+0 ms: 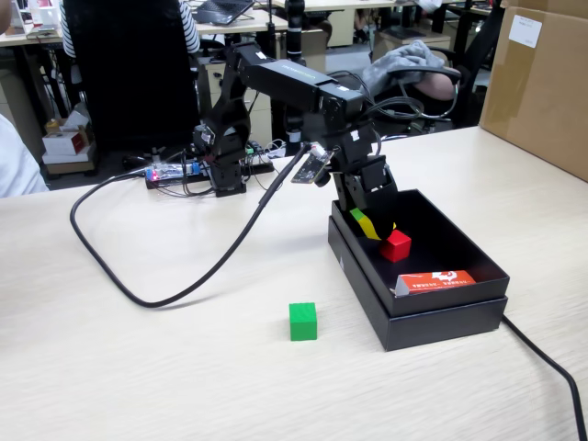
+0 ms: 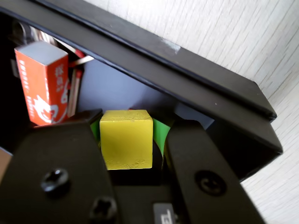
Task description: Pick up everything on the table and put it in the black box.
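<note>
My gripper [image 1: 373, 224] reaches down into the black box [image 1: 441, 318] and is shut on a yellow cube [image 1: 368, 225]. In the wrist view the yellow cube [image 2: 126, 138] sits between the green-padded jaws of the gripper [image 2: 131, 122], over the box interior near its wall [image 2: 187, 79]. A red cube [image 1: 397, 245] lies in the box just right of the gripper. An orange carton [image 1: 437, 280] lies at the box's near end and also shows in the wrist view [image 2: 42, 84]. A green cube [image 1: 302, 322] sits on the table left of the box.
A thick black cable [image 1: 138, 296] loops over the table left of the arm, and another [image 1: 551, 367] runs from the box's near right corner. A cardboard box [image 1: 537, 83] stands at the far right. A circuit board [image 1: 170, 175] lies by the arm's base.
</note>
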